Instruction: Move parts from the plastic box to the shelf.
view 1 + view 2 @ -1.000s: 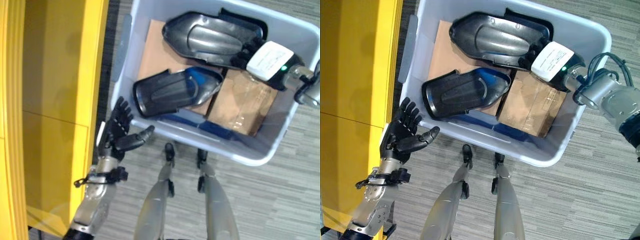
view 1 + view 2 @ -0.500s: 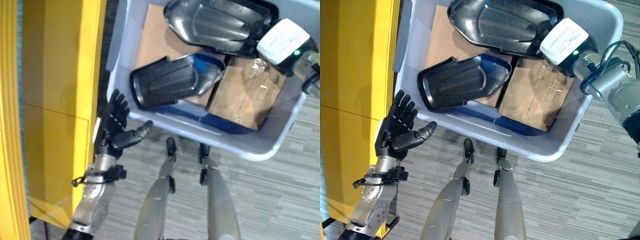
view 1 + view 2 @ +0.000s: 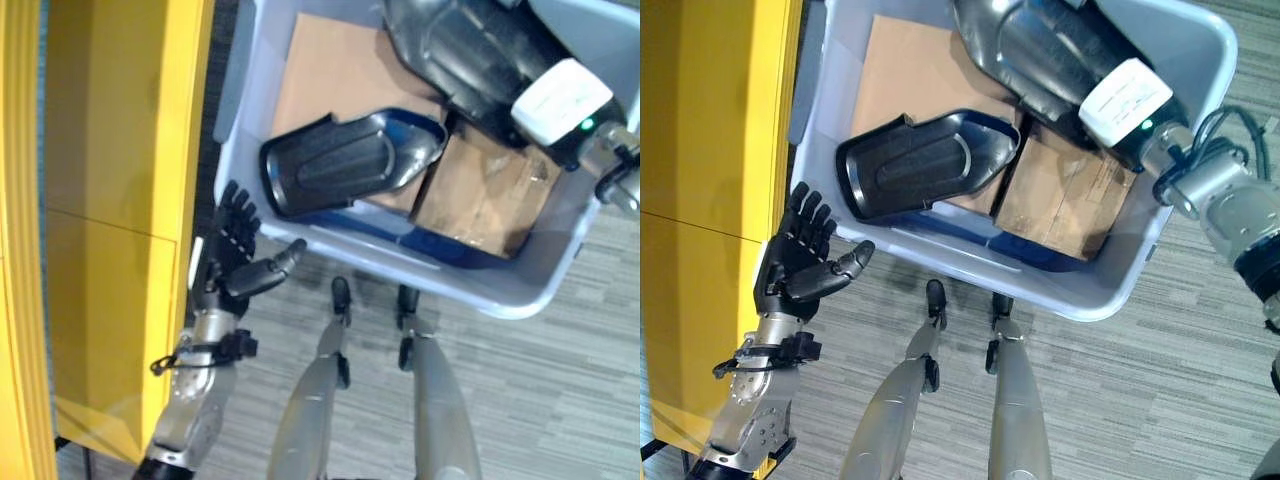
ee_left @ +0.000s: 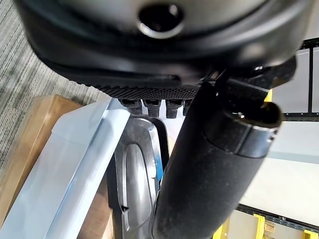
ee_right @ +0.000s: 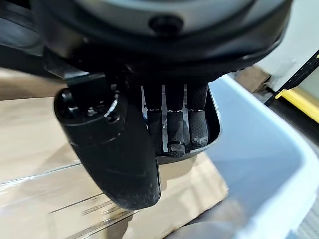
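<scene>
Inside plastic box (image 3: pixel 1110 290): 2 black parts (image 3: pixel 915 165), 2 cardboard sheets (image 3: pixel 1065 200).

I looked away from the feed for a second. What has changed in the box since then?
The upper black part, gripped by the right hand, has swung its far end round toward the box's back right and risen at that end. The lower black part, the cardboard pieces and the plastic box lie as before. The left hand stays open beside the box.
</scene>
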